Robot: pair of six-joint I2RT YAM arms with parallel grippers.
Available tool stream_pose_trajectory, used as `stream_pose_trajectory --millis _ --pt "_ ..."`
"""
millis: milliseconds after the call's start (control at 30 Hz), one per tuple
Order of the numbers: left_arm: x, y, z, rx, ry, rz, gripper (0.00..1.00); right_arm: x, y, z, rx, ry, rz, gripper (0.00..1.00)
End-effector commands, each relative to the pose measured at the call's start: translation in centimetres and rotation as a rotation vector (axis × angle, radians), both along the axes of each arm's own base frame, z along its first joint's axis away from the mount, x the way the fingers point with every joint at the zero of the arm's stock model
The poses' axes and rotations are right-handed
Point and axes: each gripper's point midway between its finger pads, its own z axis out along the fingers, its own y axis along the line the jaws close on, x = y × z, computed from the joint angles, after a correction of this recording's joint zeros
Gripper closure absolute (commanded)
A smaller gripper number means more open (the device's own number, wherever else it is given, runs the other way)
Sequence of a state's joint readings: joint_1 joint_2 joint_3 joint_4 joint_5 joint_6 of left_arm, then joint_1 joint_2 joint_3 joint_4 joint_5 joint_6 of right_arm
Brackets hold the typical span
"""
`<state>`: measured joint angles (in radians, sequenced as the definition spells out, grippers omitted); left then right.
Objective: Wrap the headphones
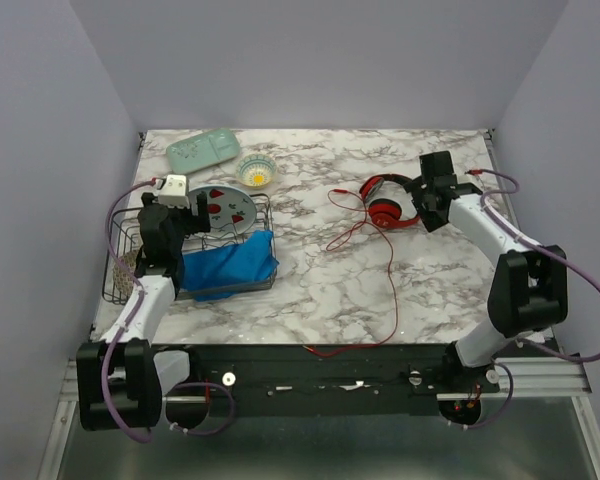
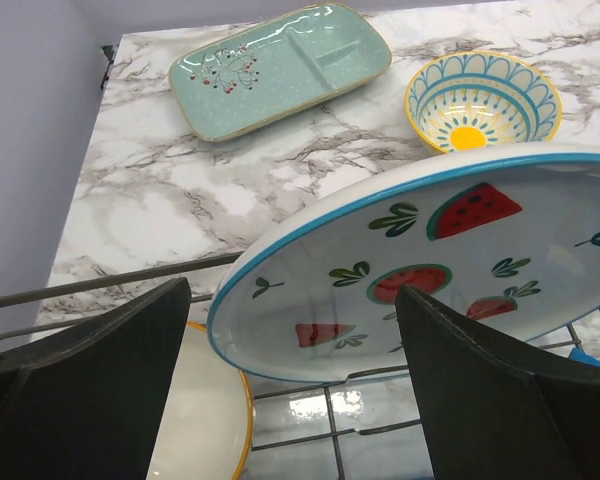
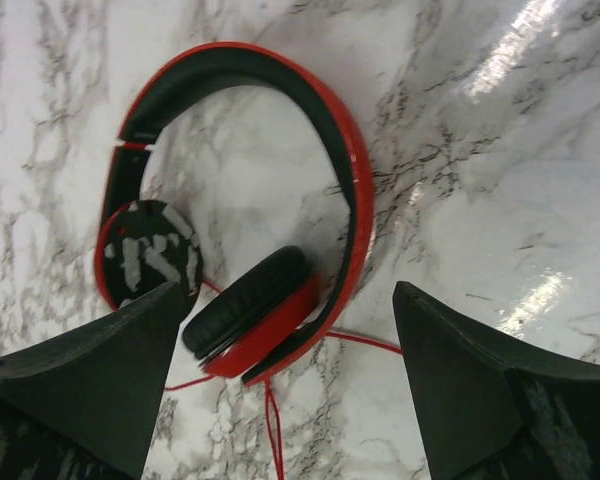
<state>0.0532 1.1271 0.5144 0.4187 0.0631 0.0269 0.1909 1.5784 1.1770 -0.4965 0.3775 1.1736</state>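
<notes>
The marble desk (image 1: 360,290) carries the headphones (image 1: 385,200) on its right rear part, lying flat and well apart from the crockery on the left. The right claw (image 3: 285,330) hangs directly above them with its jaws spread wide, one finger on each side of the cups in the wrist view, and has hold of nothing. The left claw (image 2: 290,300) is spread just as wide and also empty. It sits over a wire rack (image 1: 120,280) at the left edge, facing a watermelon-patterned plate (image 2: 430,260).

The headband (image 3: 350,180) is the biggest part of the headphones: a glossy red arc with black lining inside. Both cups are folded in under the arc. One cup (image 3: 250,315) is tilted, showing a thick black pad over a red shell. The other cup (image 3: 150,260) faces up, its dark round face marked with pale grey patches inside a red rim. The thin red cable (image 1: 392,290) loops loosely left of the cups, then trails across the marble to the desk's near edge.
</notes>
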Motion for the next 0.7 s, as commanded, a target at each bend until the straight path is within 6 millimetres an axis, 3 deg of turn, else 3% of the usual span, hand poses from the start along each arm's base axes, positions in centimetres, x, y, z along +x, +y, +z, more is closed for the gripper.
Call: stream_pose_trajectory --millis 0,100,367,400,533,667 --pt "-1.1 0.0 2.0 0.082 0.033 -0.044 0.01 -0.7 -2.0 -3.5 0.053 0.131 -0.153 0.11" --pt "-1.8 -0.2 3.3 0.114 0.025 -0.066 0.01 -0.5 -2.0 -5.4 0.041 0.197 -0.137 0.13" --pt "-2.8 -0.6 5.2 0.097 0.084 -0.084 0.01 1.1 -2.5 -6.6 -0.033 0.236 -0.094 0.20" --pt "-2.9 -0.9 5.4 0.090 0.087 -0.100 0.01 1.2 -2.4 -7.4 -0.045 0.263 -0.064 0.21" --pt "-3.3 -1.9 6.5 0.063 0.099 -0.151 0.01 2.0 -1.8 -8.5 -0.052 0.296 0.003 0.33" --pt "-3.9 -2.7 7.8 0.051 0.106 -0.190 0.01 1.9 -1.8 -9.2 -0.068 0.315 0.029 0.34"
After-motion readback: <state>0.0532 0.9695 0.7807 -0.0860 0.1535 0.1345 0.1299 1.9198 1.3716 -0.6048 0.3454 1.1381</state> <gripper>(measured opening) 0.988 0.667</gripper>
